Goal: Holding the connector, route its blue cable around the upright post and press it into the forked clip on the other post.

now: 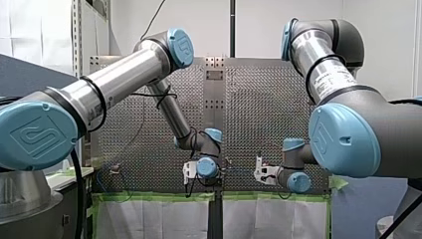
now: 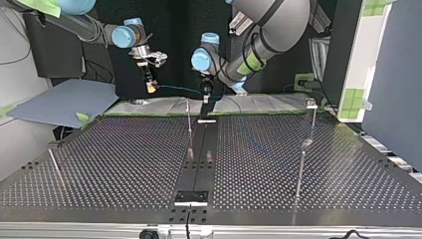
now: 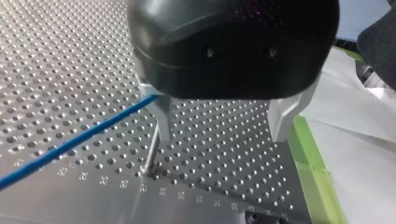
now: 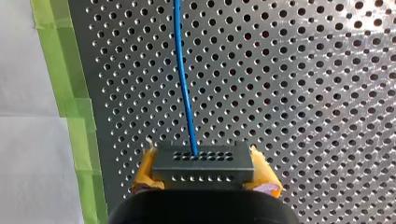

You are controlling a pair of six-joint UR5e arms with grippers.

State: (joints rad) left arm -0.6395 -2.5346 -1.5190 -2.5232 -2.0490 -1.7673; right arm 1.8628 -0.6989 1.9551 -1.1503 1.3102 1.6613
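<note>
My right gripper (image 4: 203, 179) has its yellow pads (image 4: 144, 172) shut on a dark grey connector (image 4: 203, 163). The blue cable (image 4: 183, 79) leaves the connector's face and runs straight ahead over the perforated table. In the top view this gripper (image 2: 149, 87) hangs at the far left, and the cable (image 2: 174, 88) stretches across to my left gripper (image 2: 206, 94). In the left wrist view my left gripper (image 3: 222, 135) stands open with pale fingers. The cable (image 3: 70, 147) reaches one finger, with a thin upright post (image 3: 152, 158) below it.
Two more thin posts (image 2: 312, 117) (image 2: 300, 169) stand at the top view's right and a short one (image 2: 53, 164) at its left. Green tape (image 3: 310, 172) and white sheeting edge the table (image 2: 124, 164). A grey board (image 2: 59, 102) lies beyond the top view's left corner.
</note>
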